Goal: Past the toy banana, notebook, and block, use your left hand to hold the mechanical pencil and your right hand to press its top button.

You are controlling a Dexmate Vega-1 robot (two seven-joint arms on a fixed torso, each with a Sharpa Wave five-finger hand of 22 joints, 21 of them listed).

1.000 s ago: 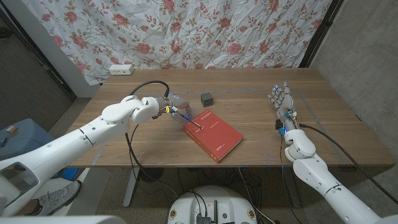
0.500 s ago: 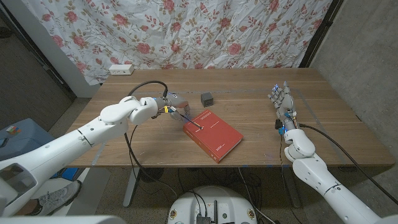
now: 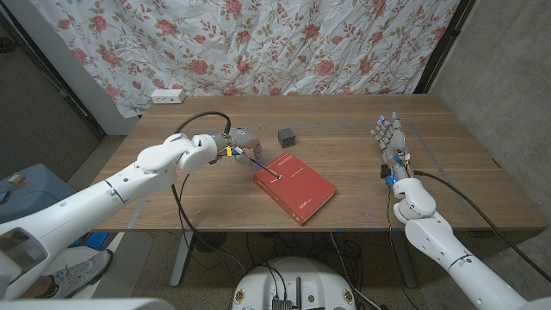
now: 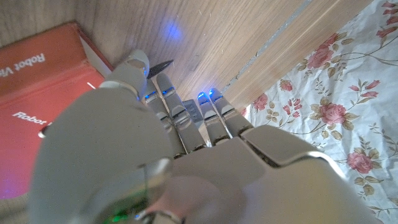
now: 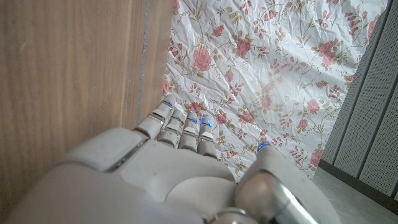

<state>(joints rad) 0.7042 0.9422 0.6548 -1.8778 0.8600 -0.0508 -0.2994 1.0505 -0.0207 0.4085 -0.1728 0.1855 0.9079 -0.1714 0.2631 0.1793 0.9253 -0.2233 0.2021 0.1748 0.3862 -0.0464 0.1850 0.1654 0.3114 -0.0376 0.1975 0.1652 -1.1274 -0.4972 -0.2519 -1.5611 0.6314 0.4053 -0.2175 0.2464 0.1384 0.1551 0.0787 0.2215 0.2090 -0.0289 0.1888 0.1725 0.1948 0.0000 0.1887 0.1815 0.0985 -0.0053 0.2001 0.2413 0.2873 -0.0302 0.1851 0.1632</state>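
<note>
- Left robot hand [image 3: 240, 142] has crept slightly toward 9 o'clock over the last second. The pencil tip has stayed on the notebook, and the right robot hand [image 3: 392, 138] has not moved.
- Task thing: thin dark mechanical pencil [image 3: 261, 164]. It slants from the left robot hand down toward 4 o'clock, tip touching the upper-left part of the red hardcover notebook [image 3: 294, 186].
- Left robot hand: fingers [image 4: 186, 118] closed together around the pencil's upper end. The contact itself is hidden, so the hold is a judgement.
- Right robot hand: fingers spread, holding nothing, held at 3 o'clock well above the brown wooden surface [image 3: 362, 185], well apart from the pencil.
- Progress: the hold step looks done or nearly done. The button press has not begun, as the right robot hand still has to cross toward 9 o'clock.
- Top button: hidden inside the left robot hand's grip; cannot tell whether it is exposed.
- Materials: the notebook is flat and rigid, with a smooth matte cover and white print.
- Small dark grey cube block [image 3: 287, 135] sits hard-edged at 12 o'clock of the notebook.
- The surface has a straight grain and a low sheen.
- A yellow speck at the left robot hand's edge may be the toy banana; too small to tell.
</note>
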